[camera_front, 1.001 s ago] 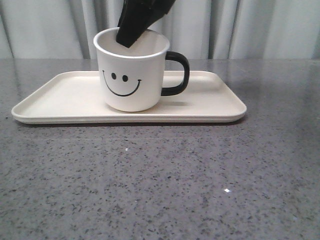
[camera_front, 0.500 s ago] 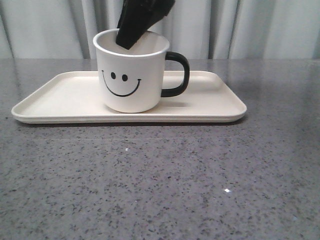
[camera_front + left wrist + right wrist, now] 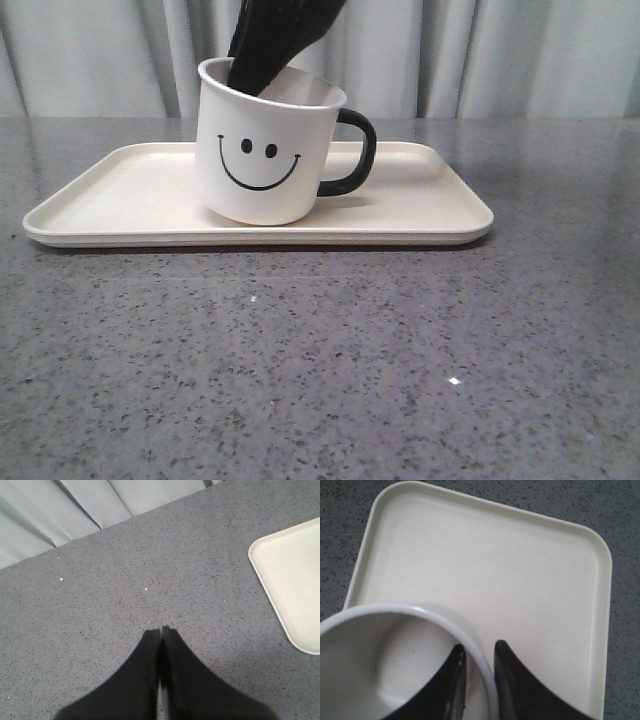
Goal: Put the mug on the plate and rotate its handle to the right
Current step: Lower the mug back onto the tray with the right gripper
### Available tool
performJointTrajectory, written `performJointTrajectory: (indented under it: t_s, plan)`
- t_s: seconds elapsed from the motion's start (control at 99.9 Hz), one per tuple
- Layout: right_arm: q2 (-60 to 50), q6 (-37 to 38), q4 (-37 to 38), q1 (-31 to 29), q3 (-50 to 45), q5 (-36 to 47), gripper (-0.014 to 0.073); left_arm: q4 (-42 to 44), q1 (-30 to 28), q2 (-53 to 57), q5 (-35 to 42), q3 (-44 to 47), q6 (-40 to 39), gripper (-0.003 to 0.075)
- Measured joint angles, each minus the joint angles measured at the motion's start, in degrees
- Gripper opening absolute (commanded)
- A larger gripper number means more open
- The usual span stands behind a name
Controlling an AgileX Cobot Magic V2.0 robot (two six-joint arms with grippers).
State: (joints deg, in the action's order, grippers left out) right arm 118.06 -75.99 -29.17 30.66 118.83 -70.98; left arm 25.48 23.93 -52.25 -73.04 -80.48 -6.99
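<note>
The smiley-faced mug (image 3: 265, 150) stands tilted on the plate (image 3: 420, 215), its handle (image 3: 352, 150) pointing right, as the right gripper (image 3: 479, 662) pinches its rim between two fingers. The left gripper (image 3: 160, 632), jaws together, hangs over the grey table (image 3: 100, 595).

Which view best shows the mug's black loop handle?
Front view: the glossy black C-shaped loop handle shows whole, pointing right from the white smiley mug. Right wrist view shows only the mug's rim and inside; left wrist view shows neither.
</note>
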Motion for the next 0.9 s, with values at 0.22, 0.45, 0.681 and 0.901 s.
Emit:
performJointTrajectory:
  t_s: [0.22,0.45,0.681,0.901]
  plan:
    - [0.0,0.0,0.0,0.0,0.0,0.0,0.0173,0.0,0.0,0.0,0.0,0.0,0.0,-0.002]
    - [0.0,0.0,-0.7,0.0,0.0,0.0,0.0173,0.0,0.0,0.0,0.0,0.0,0.0,-0.002]
    - [0.0,0.0,-1.3,0.0,0.0,0.0,0.0173,0.0,0.0,0.0,0.0,0.0,0.0,-0.002]
    - [0.0,0.0,-1.3,0.0,0.0,0.0,0.0173,0.0,0.0,0.0,0.0,0.0,0.0,-0.002]
